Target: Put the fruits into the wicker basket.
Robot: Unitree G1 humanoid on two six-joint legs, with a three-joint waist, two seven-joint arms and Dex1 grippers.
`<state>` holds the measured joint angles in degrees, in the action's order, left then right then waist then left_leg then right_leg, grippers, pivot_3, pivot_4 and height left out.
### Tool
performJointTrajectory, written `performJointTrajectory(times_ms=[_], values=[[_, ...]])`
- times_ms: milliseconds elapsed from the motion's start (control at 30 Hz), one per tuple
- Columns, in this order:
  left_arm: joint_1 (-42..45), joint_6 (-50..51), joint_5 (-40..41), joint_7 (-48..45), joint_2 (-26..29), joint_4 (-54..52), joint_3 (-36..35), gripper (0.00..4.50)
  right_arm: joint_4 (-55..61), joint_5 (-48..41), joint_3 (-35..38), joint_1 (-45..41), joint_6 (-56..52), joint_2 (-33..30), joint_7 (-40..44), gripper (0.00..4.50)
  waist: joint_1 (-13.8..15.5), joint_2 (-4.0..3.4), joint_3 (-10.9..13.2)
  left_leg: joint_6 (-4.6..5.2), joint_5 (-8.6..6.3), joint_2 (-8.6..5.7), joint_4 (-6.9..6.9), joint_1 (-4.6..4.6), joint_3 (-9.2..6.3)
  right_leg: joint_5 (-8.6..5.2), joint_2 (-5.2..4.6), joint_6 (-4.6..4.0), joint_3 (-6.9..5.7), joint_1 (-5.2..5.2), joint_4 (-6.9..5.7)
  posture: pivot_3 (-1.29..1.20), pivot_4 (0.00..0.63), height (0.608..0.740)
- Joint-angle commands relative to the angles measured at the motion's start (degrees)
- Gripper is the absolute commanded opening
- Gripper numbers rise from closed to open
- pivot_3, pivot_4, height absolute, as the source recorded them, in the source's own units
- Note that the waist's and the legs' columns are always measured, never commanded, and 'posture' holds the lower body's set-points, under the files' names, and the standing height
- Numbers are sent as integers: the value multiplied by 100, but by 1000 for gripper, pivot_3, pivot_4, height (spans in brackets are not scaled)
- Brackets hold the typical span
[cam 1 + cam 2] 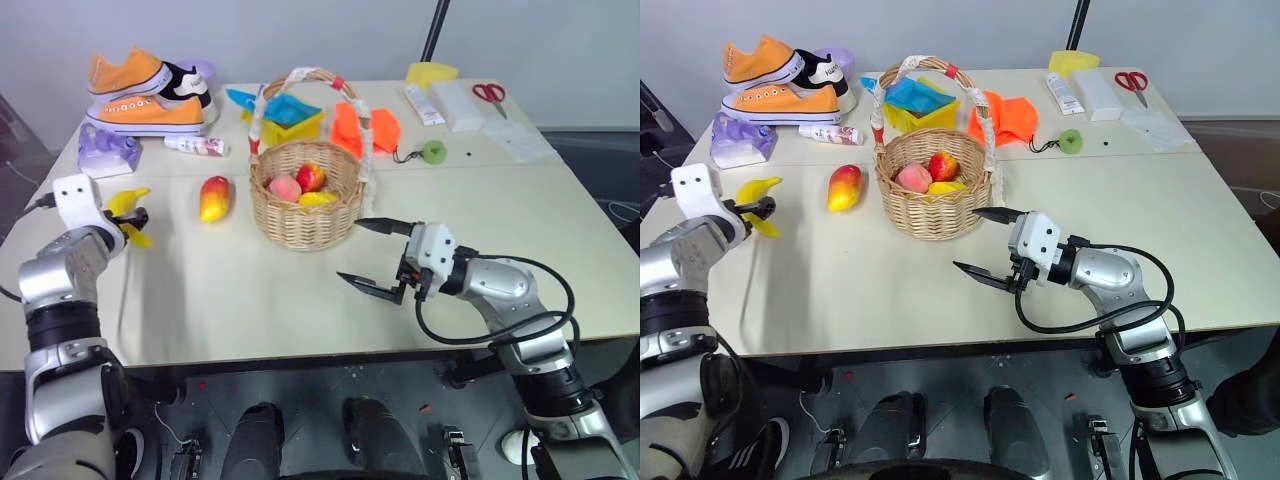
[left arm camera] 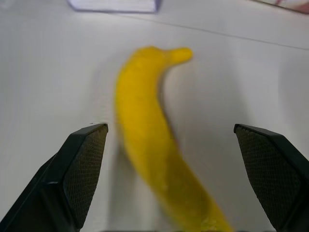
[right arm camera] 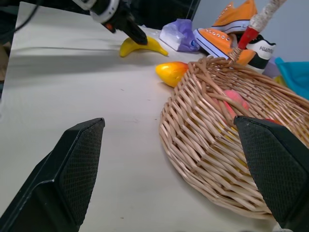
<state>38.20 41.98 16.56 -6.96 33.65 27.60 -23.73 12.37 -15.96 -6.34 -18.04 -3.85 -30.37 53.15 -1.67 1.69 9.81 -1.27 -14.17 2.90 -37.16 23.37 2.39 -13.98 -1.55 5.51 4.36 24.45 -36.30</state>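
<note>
The curved yellow banana (image 1: 126,201) lies near the table's left edge. My left gripper (image 2: 170,129) is open around it, one finger on each side, and the banana (image 2: 150,145) runs between them without being gripped. The red-and-yellow mango (image 1: 214,197) rests on the table just left of the wicker basket (image 1: 306,212). That basket has a taped arched handle and holds a few fruits. My right gripper (image 1: 351,251) is open and empty, hovering just in front of the basket's right side. In the right wrist view I see the basket (image 3: 212,159), the mango (image 3: 172,72) and the banana (image 3: 150,47).
Orange sneakers (image 1: 145,95) and a purple pack (image 1: 107,150) stand at the back left, with a small bottle (image 1: 196,146) beside them. Behind the basket are a yellow box with blue paper (image 1: 290,118), an orange cloth (image 1: 365,128), a green ball (image 1: 434,151) and scissors (image 1: 489,92).
</note>
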Motion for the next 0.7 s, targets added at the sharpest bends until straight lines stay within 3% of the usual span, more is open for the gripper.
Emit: performJointTrajectory(times_ms=[33,300,400,600,700], values=[[165,-118,2,134,33,116,-126,4500,217,-31,105,2,53,-44,-45,4459,-3,0,0,0,0,0,1,-1,0,0,0,1,-1,0,-1,0,150,740],[132,-310,-26,444,19,226,-209,4500,165,3,98,34,96,-18,-110,4459,55,0,0,0,0,0,1,-1,0,1,0,2,0,0,-3,0,150,740],[45,-377,-38,402,-41,288,-132,3729,134,6,107,-34,103,2,-153,4500,81,0,0,0,0,0,1,-1,0,1,0,2,-1,0,-3,0,150,740],[-22,-293,4,476,-131,350,-167,864,173,-48,128,-132,28,-2,-192,4500,91,1,-2,-1,0,0,-1,-2,1,2,-1,3,0,0,-3,0,150,740],[-36,-332,24,460,-109,298,-194,864,192,-54,127,-132,22,2,-217,4500,89,1,-2,-1,0,0,-1,-3,0,2,0,3,-1,0,-6,0,150,740]])
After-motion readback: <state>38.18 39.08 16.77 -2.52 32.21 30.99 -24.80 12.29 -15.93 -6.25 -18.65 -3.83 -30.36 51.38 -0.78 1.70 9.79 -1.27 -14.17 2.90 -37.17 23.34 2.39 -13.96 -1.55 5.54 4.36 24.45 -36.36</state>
